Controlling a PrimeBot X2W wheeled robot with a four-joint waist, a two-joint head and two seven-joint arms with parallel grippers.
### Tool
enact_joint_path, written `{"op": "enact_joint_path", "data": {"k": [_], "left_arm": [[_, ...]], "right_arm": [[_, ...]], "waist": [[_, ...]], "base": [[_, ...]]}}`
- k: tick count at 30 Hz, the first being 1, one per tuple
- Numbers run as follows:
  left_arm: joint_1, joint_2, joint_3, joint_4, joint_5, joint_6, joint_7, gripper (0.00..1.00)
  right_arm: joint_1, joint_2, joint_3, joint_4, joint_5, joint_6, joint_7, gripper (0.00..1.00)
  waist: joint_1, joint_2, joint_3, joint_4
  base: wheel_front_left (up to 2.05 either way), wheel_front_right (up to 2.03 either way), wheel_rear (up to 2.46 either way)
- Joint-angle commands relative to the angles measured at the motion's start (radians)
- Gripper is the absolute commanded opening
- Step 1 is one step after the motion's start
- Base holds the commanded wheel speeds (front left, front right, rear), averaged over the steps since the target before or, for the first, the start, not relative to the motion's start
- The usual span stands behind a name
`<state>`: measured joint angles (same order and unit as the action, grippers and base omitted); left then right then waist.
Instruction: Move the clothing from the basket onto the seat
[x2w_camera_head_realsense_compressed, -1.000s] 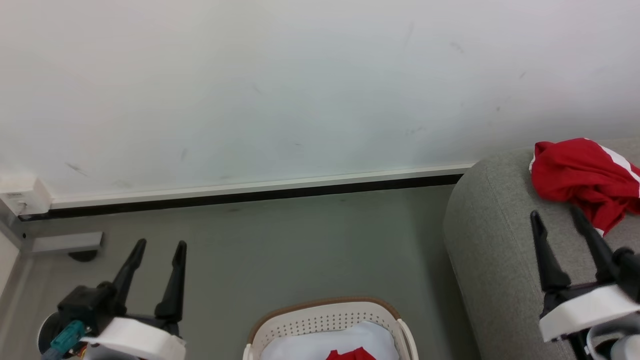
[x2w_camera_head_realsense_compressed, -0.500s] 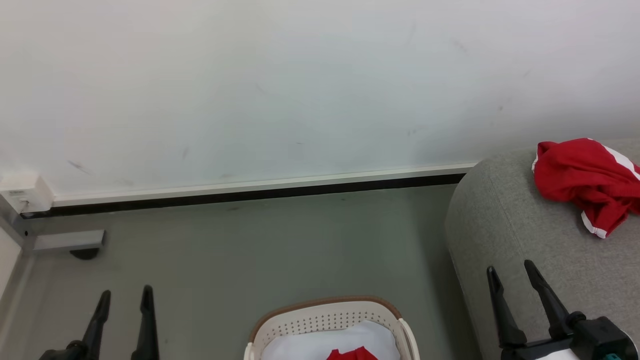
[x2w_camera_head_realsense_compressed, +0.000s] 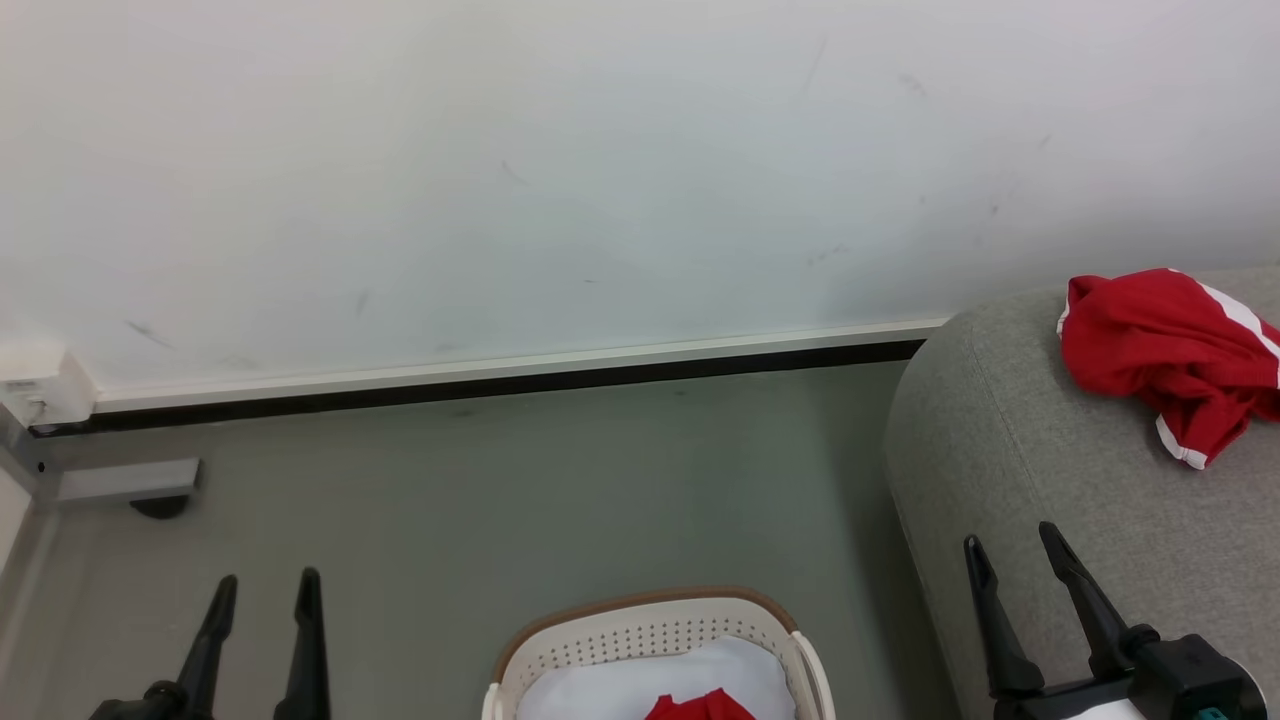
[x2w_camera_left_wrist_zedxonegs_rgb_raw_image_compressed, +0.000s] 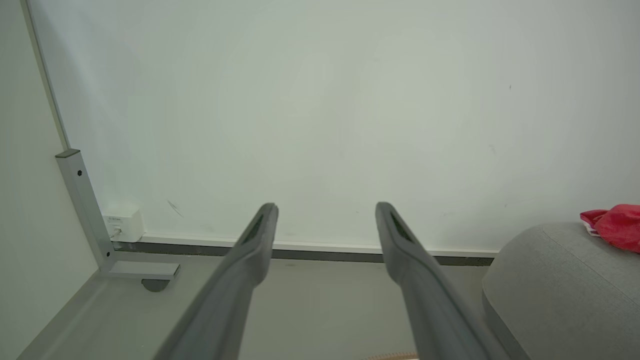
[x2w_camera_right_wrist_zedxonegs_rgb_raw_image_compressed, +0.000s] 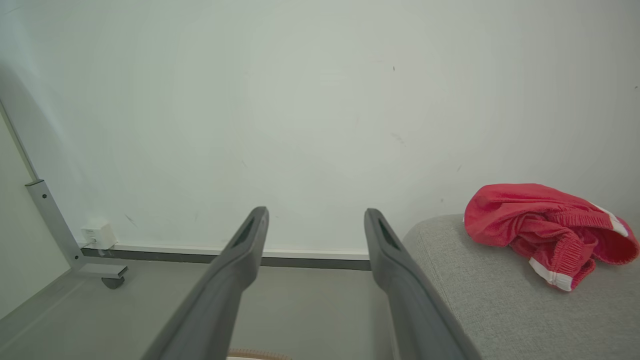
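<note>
Plainly, the light grey woven seat (x2w_camera_head_realsense_compressed: 1000, 480) takes the right side, with one crumpled red garment (x2w_camera_head_realsense_compressed: 1160, 350), white-trimmed, near its far edge. The cream perforated basket (x2w_camera_head_realsense_compressed: 640, 605) with a brown rim stands on the floor (x2w_camera_head_realsense_compressed: 600, 480) just beside the seat's rounded end. Inside it, on white cloth (x2w_camera_head_realsense_compressed: 620, 690), a scrap of soft red clothing (x2w_camera_head_realsense_compressed: 700, 707) shows too little to tell its long axis. It lies between the left end effector (x2w_camera_head_realsense_compressed: 270, 576) and the right end effector (x2w_camera_head_realsense_compressed: 1009, 535) and nearer the robot than either; both are empty with fingers spread wide, and the right looks closer.
</note>
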<state>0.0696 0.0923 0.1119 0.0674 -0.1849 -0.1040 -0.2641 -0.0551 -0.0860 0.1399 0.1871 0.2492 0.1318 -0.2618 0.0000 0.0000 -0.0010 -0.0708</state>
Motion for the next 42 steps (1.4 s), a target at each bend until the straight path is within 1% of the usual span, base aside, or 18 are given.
{"op": "enact_joint_path", "data": {"k": [1, 6, 10, 14, 17, 20, 23, 25, 26, 28, 33, 35, 40, 42], "left_arm": [[-0.006, -0.004, 0.007, 0.004, 0.015, -0.007, 0.0, 1.0], [-0.018, -0.01, 0.01, 0.018, 0.018, -0.018, 0.0, 1.0], [-0.026, -0.005, -0.006, 0.024, 0.022, -0.026, 0.0, 1.0], [-0.039, 0.007, -0.037, 0.035, 0.016, -0.026, 0.0, 1.0], [-0.056, 0.027, -0.08, 0.052, -0.005, -0.025, 0.0, 1.0], [-0.08, 0.053, -0.144, 0.082, -0.028, -0.025, 0.0, 1.0], [-0.11, 0.094, -0.221, 0.127, -0.058, -0.026, 0.0, 1.0], [-0.127, 0.124, -0.289, 0.192, -0.075, -0.026, 0.003, 1.0], [-0.127, 0.124, -0.289, 0.192, -0.075, -0.026, 0.003, 1.0], [-0.166, 0.155, -0.352, 0.242, -0.096, -0.026, 0.007, 1.0], [-0.24, 0.219, -0.503, 0.345, -0.187, -0.026, 0.093, 1.0], [-0.275, 0.252, -0.554, 0.37, -0.22, -0.026, 0.114, 1.0], [-0.355, 0.315, -0.699, 0.435, -0.317, -0.026, 0.189, 1.0], [-0.386, 0.34, -0.773, 0.457, -0.352, -0.026, 0.233, 1.0]], "right_arm": [[-0.005, 0.004, -0.001, 0.001, 0.001, -0.002, -0.003, 1.0], [-0.012, 0.01, 0.008, -0.001, 0.004, -0.002, -0.004, 1.0], [-0.019, 0.012, 0.001, -0.002, 0.012, -0.002, -0.004, 1.0], [-0.025, 0.007, -0.008, 0.002, 0.009, -0.002, -0.004, 1.0], [-0.033, 0.005, -0.02, 0.0, 0.005, -0.002, -0.004, 1.0], [-0.046, 0.008, -0.038, -0.005, 0.003, -0.002, -0.004, 1.0], [-0.056, 0.013, -0.048, -0.011, 0.001, -0.002, -0.004, 1.0], [-0.064, 0.016, -0.057, -0.012, -0.002, -0.002, -0.004, 1.0], [-0.064, 0.016, -0.057, -0.012, -0.002, -0.002, -0.004, 1.0], [-0.074, 0.02, -0.065, -0.017, -0.006, -0.002, -0.004, 1.0], [-0.093, 0.028, -0.074, -0.034, -0.016, -0.002, -0.004, 1.0], [-0.098, 0.031, -0.079, -0.045, -0.02, -0.002, -0.004, 1.0], [-0.112, 0.036, -0.093, -0.078, -0.024, -0.002, -0.004, 1.0], [-0.116, 0.036, -0.097, -0.09, -0.003, -0.002, -0.004, 1.0]], "waist": [[0.0, 0.0, 0.002, -0.002], [0.0, 0.0, 0.008, -0.011], [0.0, 0.0, 0.014, -0.029], [0.0, 0.0, 0.025, -0.058], [0.0, 0.0, 0.047, -0.084], [0.0, 0.0, 0.074, -0.112], [0.0, 0.0, 0.107, -0.145], [0.0, 0.0, 0.126, -0.166], [0.0, 0.0, 0.126, -0.166], [0.0, 0.0, 0.148, -0.19], [0.0, 0.0, 0.215, -0.25], [0.0, 0.0, 0.246, -0.272], [0.0, 0.0, 0.324, -0.321], [0.0, 0.0, 0.354, -0.336]], "base": [[0.0, 0.0, 0.0], [0.0, 0.0, 0.0], [0.0, 0.0, 0.0], [0.0, 0.0, 0.0], [0.0, 0.0, 0.0], [0.0, 0.0, 0.0], [0.0, 0.0, 0.0], [0.0, 0.0, 0.0], [0.0, 0.0, 0.0], [0.0, 0.0, 0.0], [0.0, 0.0, 0.0], [0.0, 0.0, 0.0], [0.0, 0.0, 0.0], [0.0, 0.0, 0.0]]}}
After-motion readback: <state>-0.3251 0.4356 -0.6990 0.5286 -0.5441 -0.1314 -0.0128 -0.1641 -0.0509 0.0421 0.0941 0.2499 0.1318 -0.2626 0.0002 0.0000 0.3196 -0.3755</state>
